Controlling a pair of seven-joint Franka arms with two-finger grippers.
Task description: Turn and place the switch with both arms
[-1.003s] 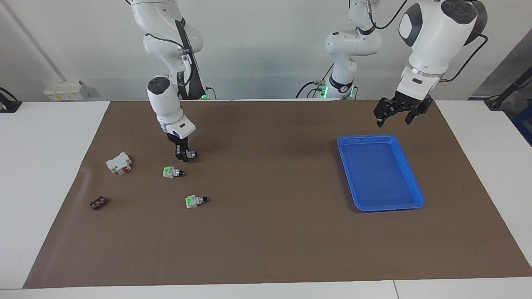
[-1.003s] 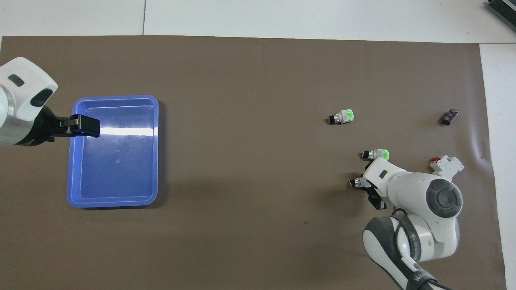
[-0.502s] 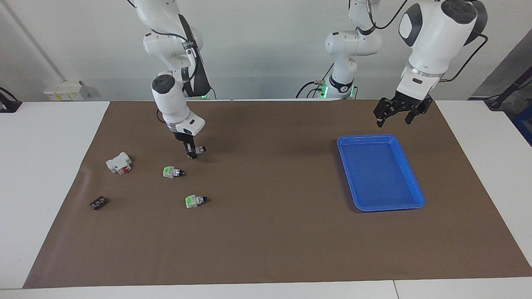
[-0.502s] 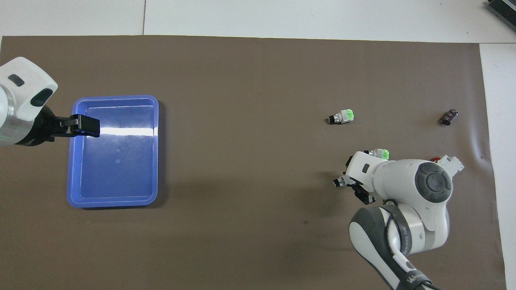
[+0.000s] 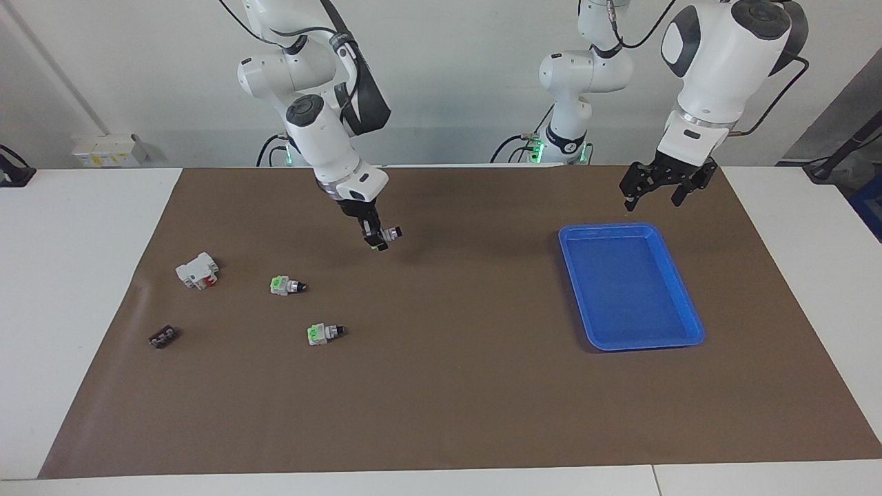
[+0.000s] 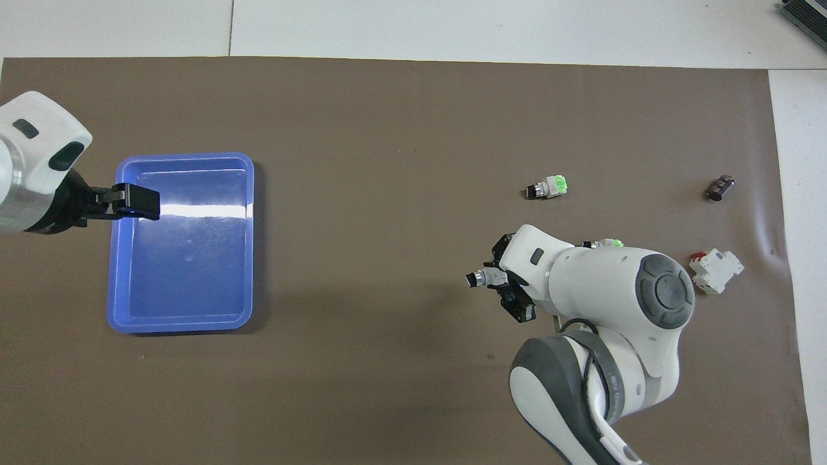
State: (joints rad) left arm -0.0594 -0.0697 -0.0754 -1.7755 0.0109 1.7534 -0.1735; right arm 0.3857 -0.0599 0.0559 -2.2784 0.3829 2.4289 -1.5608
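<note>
The right gripper [image 5: 376, 238] hangs in the air over bare brown mat [image 5: 448, 399], its fingers clamped tight on a switch [image 5: 391, 233]. The switch lies sideways in the grip, clear of the mat, with its black knob poking out toward the left arm's end of the table; in the overhead view the same switch [image 6: 483, 278] sticks out from under the white wrist, silver collar and dark tip showing.

Two more switches of the same kind lie on the mat toward the right arm's end. One switch [image 5: 286, 285] is nearer the robots, the other switch [image 5: 323, 333] farther from them; both lie on their sides, green end toward the right arm's end of the table. Beside them, closer to that end, sits a white block with a red part [image 5: 197, 270], and farther from the robots a small flat black piece [image 5: 162, 337].

The left gripper [image 5: 655, 195] waits in the air with its fingers spread wide and nothing between them, above the blue tray [image 5: 679, 341]. The tray lies flat toward the left arm's end, well apart from the switches.
</note>
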